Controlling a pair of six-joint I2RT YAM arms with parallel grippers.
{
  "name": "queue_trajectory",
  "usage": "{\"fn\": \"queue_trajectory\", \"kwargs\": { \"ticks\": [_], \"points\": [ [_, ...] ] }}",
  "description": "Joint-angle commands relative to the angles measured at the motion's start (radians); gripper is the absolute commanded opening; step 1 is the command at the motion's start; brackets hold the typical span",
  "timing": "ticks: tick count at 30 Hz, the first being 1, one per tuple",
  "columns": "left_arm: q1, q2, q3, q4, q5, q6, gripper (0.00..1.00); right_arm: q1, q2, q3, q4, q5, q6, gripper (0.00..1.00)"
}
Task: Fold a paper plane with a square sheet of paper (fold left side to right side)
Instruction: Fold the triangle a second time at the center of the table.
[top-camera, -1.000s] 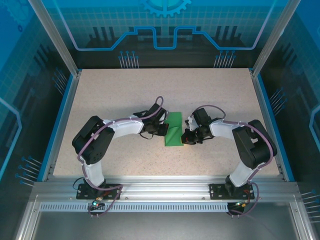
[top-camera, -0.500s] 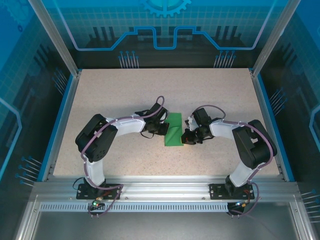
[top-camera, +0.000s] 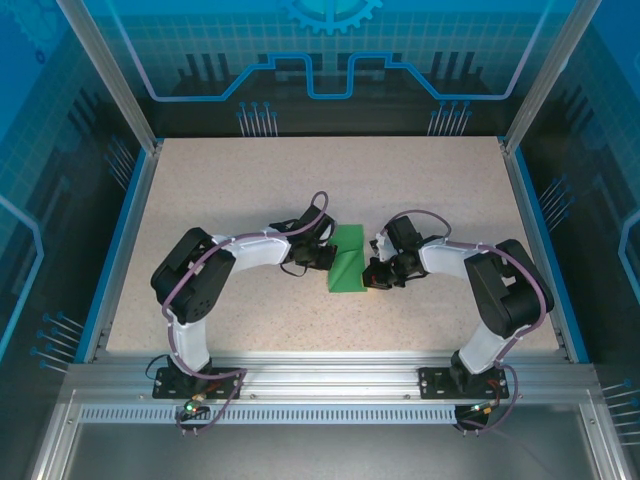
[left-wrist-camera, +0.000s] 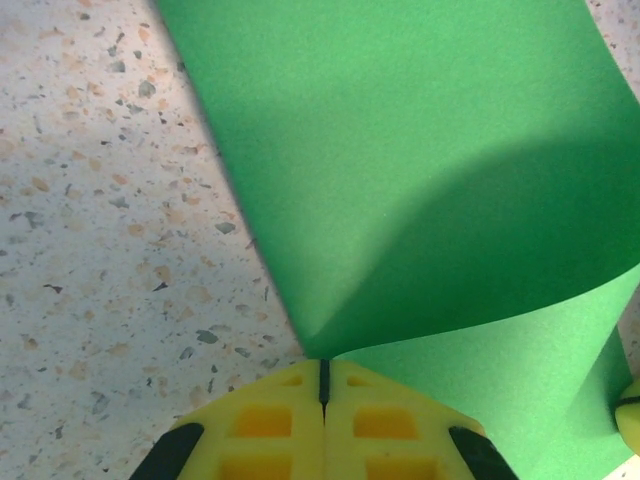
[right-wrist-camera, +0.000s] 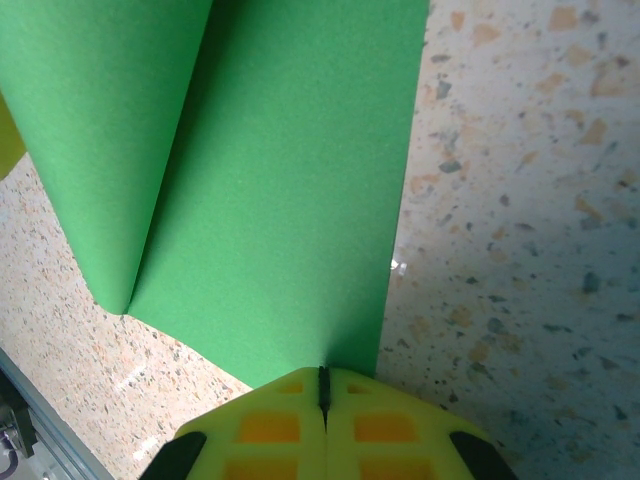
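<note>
- You have the square sheet of paper (top-camera: 348, 258) in plain green (darker where it curls and shades itself).
- Your left gripper (left-wrist-camera: 323, 385) and right gripper (right-wrist-camera: 323, 385) are yellow with black patches at the sides.
- The table (top-camera: 300, 180) is beige, flecked with brown and grey.
- The arms (top-camera: 250, 252) are white and black, with purple cables (top-camera: 320, 196).
- The back wall (top-camera: 320, 60) is blue with lighter blue circuit lines.
</note>
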Motion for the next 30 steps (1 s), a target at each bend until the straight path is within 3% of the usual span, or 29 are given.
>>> {"fn": "queue_trajectory", "kwargs": {
  "ticks": [1, 13, 22, 30],
  "points": [
    [0.010, 0.022, 0.031, -0.020, -0.005, -0.015, 0.00, 0.017, 0.028, 0.003, -0.055, 0.029, -0.008, 0.03],
    [0.010, 0.050, 0.024, -0.020, 0.017, -0.014, 0.00, 0.013, 0.019, 0.012, -0.051, 0.020, -0.011, 0.04],
    [0.006, 0.053, 0.012, -0.017, 0.025, -0.016, 0.00, -0.047, -0.080, 0.007, 0.096, -0.124, 0.033, 0.10],
    [0.004, 0.056, 0.015, -0.015, 0.026, -0.016, 0.00, -0.034, -0.003, 0.048, 0.298, -0.215, 0.158, 0.01]
  ]
}}
